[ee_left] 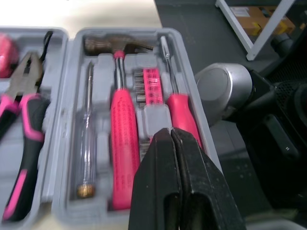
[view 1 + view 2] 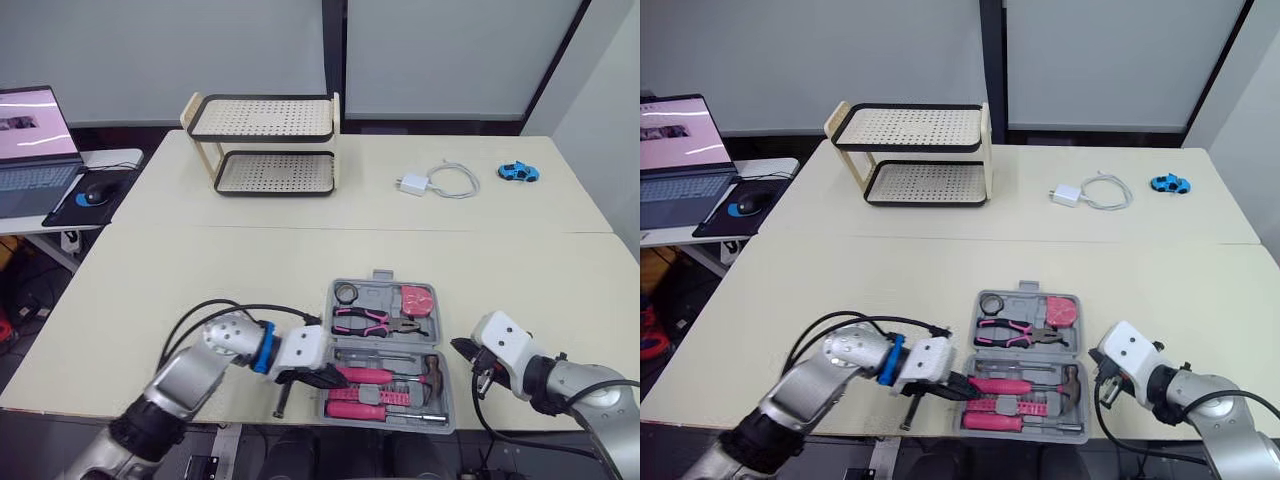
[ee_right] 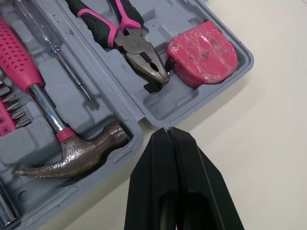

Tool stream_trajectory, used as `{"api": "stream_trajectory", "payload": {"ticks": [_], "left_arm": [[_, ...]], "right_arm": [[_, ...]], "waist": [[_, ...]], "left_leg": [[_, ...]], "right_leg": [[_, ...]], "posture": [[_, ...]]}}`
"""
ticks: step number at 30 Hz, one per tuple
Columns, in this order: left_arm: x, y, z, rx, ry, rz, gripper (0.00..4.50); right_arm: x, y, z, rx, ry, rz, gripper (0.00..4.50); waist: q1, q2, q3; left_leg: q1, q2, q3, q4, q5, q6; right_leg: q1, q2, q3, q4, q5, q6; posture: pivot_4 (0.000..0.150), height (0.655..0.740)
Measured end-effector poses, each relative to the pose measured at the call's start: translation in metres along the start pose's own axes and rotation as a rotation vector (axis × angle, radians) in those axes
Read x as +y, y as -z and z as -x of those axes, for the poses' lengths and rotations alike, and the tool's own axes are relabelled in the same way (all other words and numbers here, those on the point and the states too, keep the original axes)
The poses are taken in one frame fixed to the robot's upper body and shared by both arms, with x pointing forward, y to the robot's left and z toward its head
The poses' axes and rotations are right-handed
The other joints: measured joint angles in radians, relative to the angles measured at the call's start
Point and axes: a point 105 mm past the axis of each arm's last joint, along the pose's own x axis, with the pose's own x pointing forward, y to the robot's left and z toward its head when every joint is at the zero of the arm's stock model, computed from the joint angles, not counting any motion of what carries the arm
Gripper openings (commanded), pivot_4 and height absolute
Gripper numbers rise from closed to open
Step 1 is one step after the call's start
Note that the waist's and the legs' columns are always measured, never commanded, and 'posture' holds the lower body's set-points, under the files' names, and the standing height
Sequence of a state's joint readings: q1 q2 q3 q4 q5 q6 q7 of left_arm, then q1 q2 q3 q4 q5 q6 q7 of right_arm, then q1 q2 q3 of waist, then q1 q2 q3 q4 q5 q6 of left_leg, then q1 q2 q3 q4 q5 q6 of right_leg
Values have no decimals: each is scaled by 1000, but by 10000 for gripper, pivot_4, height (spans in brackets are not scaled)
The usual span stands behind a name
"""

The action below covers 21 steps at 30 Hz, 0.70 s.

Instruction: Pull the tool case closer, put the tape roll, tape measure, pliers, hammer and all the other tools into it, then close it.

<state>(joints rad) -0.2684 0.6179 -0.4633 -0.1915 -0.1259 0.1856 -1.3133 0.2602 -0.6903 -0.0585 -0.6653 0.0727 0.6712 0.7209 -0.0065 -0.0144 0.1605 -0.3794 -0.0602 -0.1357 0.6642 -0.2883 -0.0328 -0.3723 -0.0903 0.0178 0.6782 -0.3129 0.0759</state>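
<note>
The open tool case (image 2: 372, 298) holds the hammer (image 3: 76, 155), pliers (image 2: 370, 320), tape measure (image 3: 204, 57) and tape roll (image 2: 347, 293). The left gripper (image 2: 332, 378), fingers pressed together, reaches over the case's left edge. The right gripper (image 3: 166, 130), fingers also together, sits just off the case's right edge, beside the hammer head.

One tool case (image 2: 381, 274) carries one tape roll (image 2: 347, 292), one tape measure (image 2: 417, 300), one pair of pliers (image 2: 375, 321), one hammer (image 3: 81, 155), one strip of bits (image 1: 151, 81) and two drivers: one clear-handled screwdriver (image 1: 86, 143) and one pink-handled screwdriver (image 1: 184, 115). Also counted: one two-tier rack (image 2: 265, 145), one charger (image 2: 412, 184) with one cable (image 2: 455, 180), one blue toy car (image 2: 518, 172), one laptop (image 2: 35, 150), one mouse (image 2: 95, 195).
</note>
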Motion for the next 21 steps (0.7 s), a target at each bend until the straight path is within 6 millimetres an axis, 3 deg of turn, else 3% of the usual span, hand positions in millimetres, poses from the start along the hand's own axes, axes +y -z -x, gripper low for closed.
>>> {"api": "stream_trajectory", "payload": {"ticks": [4,11,21], "left_arm": [[1,7,-19,26,16,-10,0],[3,25,-26,87,-2,-29,0],[6,23,-36,80,-11,-81,0]], "right_arm": [[-1,3,1,25,17,-20,229],[-1,4,2,36,17,-17,229],[-1,6,3,45,12,-17,229]], "waist": [[-3,0,0],[-2,0,0],[0,0,0]], "left_leg": [[0,0,0,0,0,0],[0,0,0,0,0,0],[0,0,0,0,0,0]], "right_leg": [[0,1,0,0,0,0],[0,1,0,0,0,0],[0,1,0,0,0,0]], "posture": [[1500,7400],[1500,7400],[1500,7400]]}}
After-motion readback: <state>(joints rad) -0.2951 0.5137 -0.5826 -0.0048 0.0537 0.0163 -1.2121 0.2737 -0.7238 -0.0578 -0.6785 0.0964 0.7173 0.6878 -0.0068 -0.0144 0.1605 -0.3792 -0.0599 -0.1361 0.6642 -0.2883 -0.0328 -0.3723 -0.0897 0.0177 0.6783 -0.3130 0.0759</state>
